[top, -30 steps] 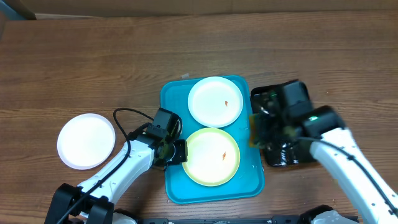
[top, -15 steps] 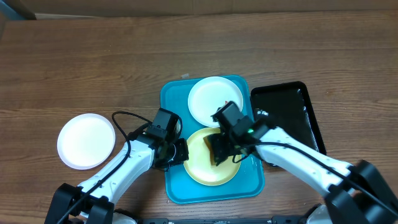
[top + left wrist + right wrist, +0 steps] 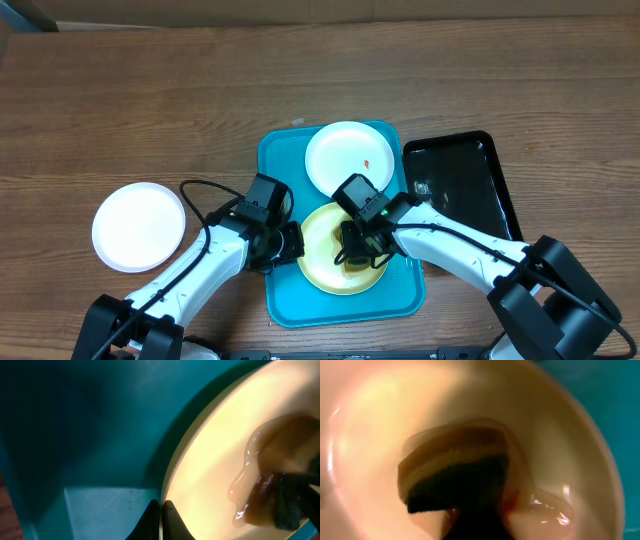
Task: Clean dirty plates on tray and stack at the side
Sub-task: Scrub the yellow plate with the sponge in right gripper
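Overhead: my right pincer (image 3: pixel 355 245), over the black tray (image 3: pixel 465 185) a second ago, now presses the yellow-green plate (image 3: pixel 322 272) in the tray (image 3: pixel 280 160); left pincer (image 3: pixel 288 243) unmoved, clamped on that plate's rim; one white plate (image 3: pixel 138 226) left on wooden table (image 3: pixel 150 100) | Left wrist: wet smear on plate, blurred | Right wrist: pincer clenched on sponge (image 3: pixel 455 470), fingertips hidden.

Left arm reaches in from the lower left, left gripper (image 3: pixel 287 243) pinched on the yellow-green plate (image 3: pixel 318 270) at its rim. Right arm bends across, right gripper (image 3: pixel 356 254) pointing down, clamped on a sponge (image 3: pixel 455 477).
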Robot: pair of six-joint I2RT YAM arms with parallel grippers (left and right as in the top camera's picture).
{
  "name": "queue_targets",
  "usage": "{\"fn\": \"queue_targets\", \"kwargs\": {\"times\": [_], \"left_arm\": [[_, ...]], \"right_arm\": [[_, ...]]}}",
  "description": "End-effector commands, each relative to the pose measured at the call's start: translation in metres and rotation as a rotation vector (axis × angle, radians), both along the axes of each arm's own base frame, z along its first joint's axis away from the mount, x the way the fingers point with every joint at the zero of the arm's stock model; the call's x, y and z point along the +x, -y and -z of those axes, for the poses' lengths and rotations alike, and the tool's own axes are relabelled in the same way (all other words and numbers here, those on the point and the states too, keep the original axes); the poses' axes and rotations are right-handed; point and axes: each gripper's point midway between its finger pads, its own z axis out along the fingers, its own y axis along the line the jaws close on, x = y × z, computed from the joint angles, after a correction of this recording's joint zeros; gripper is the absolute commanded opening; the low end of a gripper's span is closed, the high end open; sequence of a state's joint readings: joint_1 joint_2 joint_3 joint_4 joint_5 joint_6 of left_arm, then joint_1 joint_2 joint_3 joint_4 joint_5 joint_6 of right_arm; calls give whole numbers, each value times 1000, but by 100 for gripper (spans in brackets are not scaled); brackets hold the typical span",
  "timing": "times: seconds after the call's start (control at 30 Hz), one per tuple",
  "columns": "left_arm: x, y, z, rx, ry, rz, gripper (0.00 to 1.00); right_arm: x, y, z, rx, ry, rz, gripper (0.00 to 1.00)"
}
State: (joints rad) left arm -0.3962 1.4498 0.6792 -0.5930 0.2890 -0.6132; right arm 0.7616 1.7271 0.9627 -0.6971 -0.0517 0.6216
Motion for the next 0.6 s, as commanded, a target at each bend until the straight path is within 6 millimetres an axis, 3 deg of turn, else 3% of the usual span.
{"fn": "queue_targets", "kwargs": {"times": [0.0,0.2,0.37,0.57], "left_arm": [[-2,-4,3,26,-13,-23,4],[-4,-7,4,40,-21,-25,4],[-6,-11,6,61,-31,-43,4],[-6,-11,6,61,-31,-45,4]], "right_arm": [[11,70,25,-311,81,196,4],[17,90,20,-399,127,240,4],[20,110,2,-513,169,326,4],[30,104,-35,-496,199,350,4]]}}
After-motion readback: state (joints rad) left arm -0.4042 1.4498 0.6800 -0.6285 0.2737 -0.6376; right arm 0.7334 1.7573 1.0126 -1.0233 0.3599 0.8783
